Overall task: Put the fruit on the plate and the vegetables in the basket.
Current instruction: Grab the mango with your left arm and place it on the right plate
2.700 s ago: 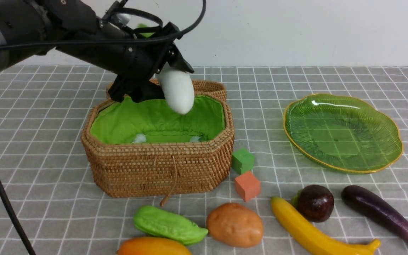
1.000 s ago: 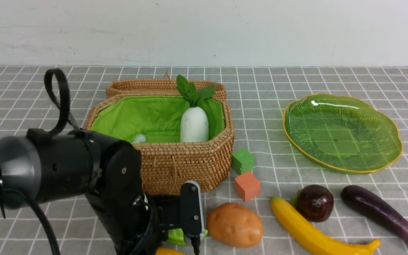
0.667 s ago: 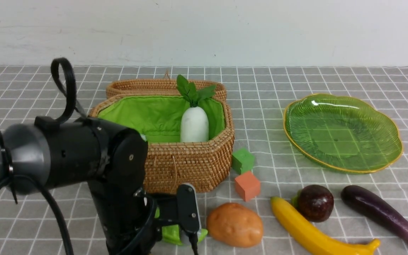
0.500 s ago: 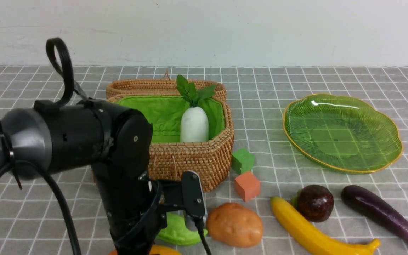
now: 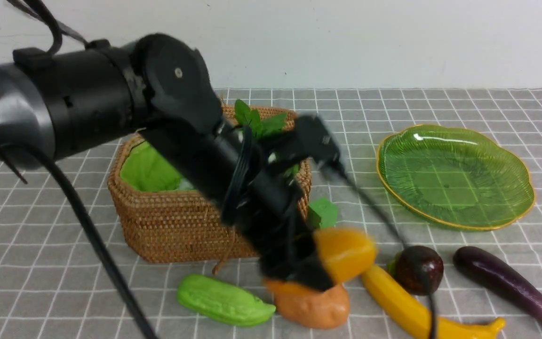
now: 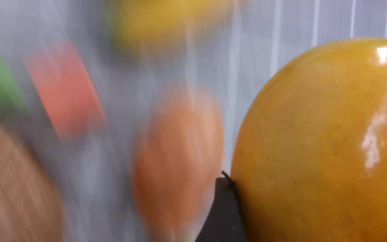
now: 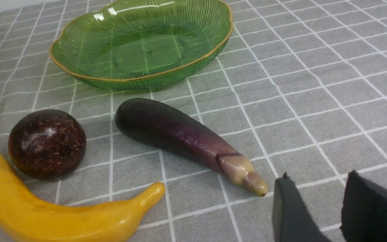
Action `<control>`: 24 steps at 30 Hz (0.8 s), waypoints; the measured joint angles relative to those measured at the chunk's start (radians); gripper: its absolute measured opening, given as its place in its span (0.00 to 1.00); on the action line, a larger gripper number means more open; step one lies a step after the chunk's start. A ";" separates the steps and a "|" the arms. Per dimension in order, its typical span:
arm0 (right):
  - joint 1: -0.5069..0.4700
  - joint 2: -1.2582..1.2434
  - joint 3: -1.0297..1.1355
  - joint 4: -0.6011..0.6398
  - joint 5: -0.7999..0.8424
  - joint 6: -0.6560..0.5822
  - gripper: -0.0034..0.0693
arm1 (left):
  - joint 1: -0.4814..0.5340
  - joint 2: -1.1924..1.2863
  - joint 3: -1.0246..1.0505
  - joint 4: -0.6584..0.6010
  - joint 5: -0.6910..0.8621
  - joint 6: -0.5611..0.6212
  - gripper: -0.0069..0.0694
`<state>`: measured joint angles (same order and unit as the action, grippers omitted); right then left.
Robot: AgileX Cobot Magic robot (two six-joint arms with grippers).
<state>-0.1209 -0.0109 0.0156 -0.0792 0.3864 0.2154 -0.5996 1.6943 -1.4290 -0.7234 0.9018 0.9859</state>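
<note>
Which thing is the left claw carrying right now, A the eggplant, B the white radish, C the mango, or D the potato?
C, since the orange-yellow mango sits in the left claw, raised above the table, with the potato lying lower down.

Gray white-gridded tabletop (image 5: 64,292): basket (image 5: 181,230), plate (image 5: 454,183), banana (image 5: 412,306), eggplant (image 5: 511,282).
</note>
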 joint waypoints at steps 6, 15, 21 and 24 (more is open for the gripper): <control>0.000 0.000 0.000 0.000 0.000 0.000 0.38 | -0.077 0.151 -0.163 -0.397 -0.378 0.297 0.83; 0.000 0.000 0.000 0.000 0.000 0.000 0.38 | -0.168 0.633 -0.632 -0.805 -0.792 0.452 0.83; 0.000 0.000 0.000 0.000 0.000 0.000 0.38 | -0.185 0.828 -0.748 -0.949 -0.994 0.454 0.83; 0.000 0.000 0.000 0.000 0.000 0.000 0.38 | -0.201 0.861 -0.756 -0.967 -1.021 0.455 0.83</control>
<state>-0.1209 -0.0109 0.0156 -0.0792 0.3864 0.2154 -0.8007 2.5550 -2.1846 -1.6902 -0.1195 1.4408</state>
